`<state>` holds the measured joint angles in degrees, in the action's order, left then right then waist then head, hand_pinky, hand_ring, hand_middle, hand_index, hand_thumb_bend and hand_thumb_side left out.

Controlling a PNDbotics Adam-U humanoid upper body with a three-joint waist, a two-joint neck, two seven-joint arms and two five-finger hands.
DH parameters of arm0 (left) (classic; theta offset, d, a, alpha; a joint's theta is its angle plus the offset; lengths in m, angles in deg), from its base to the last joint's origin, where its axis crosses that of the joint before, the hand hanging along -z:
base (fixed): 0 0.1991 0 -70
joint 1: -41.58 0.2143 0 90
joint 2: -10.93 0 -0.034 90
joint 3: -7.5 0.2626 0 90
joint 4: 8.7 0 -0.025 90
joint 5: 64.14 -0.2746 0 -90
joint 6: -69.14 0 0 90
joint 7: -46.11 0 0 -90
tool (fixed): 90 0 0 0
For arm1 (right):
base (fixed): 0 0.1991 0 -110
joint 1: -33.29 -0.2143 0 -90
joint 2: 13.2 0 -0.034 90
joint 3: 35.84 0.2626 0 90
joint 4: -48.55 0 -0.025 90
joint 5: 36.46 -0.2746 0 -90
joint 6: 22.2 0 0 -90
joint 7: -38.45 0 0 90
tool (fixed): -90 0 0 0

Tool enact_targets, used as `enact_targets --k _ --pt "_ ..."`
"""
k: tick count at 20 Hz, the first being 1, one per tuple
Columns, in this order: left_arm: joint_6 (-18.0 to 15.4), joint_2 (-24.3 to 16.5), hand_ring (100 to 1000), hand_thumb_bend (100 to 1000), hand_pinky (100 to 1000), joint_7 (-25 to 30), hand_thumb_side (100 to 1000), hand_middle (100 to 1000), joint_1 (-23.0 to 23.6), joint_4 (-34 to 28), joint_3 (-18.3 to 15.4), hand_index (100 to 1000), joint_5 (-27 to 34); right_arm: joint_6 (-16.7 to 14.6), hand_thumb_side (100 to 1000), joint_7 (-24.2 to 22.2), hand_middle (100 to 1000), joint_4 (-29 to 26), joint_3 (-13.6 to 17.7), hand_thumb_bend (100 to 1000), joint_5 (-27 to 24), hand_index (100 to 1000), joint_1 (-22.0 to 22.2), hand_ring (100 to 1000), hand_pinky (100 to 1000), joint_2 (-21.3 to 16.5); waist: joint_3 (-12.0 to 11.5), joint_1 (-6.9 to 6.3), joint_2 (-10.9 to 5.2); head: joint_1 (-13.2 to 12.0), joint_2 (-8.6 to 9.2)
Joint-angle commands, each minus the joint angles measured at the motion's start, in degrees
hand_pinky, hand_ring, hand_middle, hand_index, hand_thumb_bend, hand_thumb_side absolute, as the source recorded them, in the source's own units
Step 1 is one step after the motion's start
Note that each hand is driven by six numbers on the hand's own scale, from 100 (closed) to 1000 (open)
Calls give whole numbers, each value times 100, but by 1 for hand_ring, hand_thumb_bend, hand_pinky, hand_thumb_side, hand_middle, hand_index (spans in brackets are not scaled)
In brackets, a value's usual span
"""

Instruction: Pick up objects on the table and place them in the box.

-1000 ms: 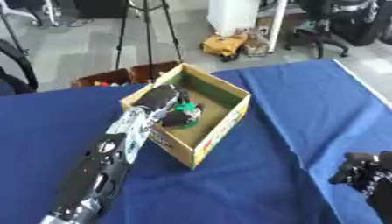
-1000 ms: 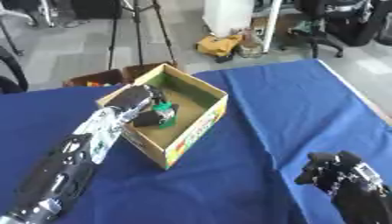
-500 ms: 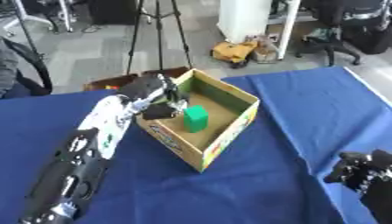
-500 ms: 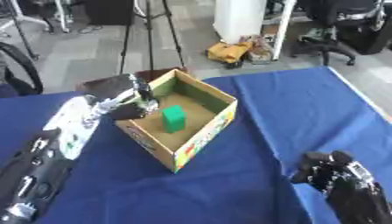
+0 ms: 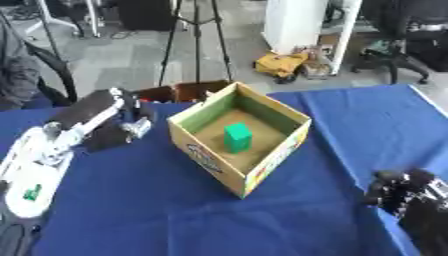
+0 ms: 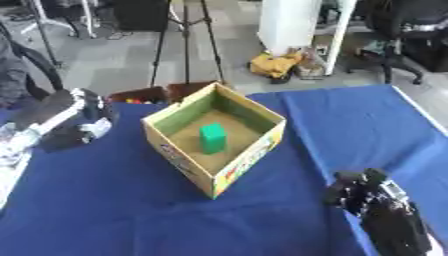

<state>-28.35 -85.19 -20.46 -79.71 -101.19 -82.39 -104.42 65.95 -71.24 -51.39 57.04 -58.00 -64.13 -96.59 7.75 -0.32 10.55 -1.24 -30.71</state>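
Note:
An open cardboard box (image 5: pixel 210 159) stands turned at an angle in the middle of the blue-covered table (image 5: pixel 157 210). One green block (image 5: pixel 237 137) stands upright on the box floor. My left hand (image 5: pixel 121 126) hovers just left of the box, outside its wall, fingers relaxed and holding nothing. At the lower right, well away from the box, my right hand (image 6: pixel 360 192) hovers with fingers roughly level and nothing in it. No other loose object shows on the cloth.
A low brown crate (image 6: pixel 159 94) with small coloured things sits just beyond the table's far edge behind the box. A tripod (image 5: pixel 194 35), a yellow object (image 5: pixel 280 64) and an office chair (image 5: pixel 411 45) stand on the floor beyond.
My left hand has come out of the box and drawn back to the left, leaving the green block inside. The camera has shifted too. The right hand has moved a little to the left.

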Motion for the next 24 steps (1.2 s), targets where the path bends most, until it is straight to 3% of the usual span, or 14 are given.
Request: enact_targets --k 1,8,24 --pt "274 -236 685 100 570 -128 1000 453 304 -459 -298 564 256 -14 901 41 567 -47 68 100 51 742 -2 581 644 -95 -84 16 -95 79 -40" --pt "498 -151 693 100 569 -290 1000 420 1145 -699 -569 531 462 -26 903 67 567 -47 95 100 84 742 32 581 644 -81 -257 44 -89 173 -66" --pt "663 193 713 102 568 -395 1000 403 1655 -725 -762 510 989 -24 908 88 567 -49 113 100 115 742 43 581 643 -39 -339 72 -51 207 -93"
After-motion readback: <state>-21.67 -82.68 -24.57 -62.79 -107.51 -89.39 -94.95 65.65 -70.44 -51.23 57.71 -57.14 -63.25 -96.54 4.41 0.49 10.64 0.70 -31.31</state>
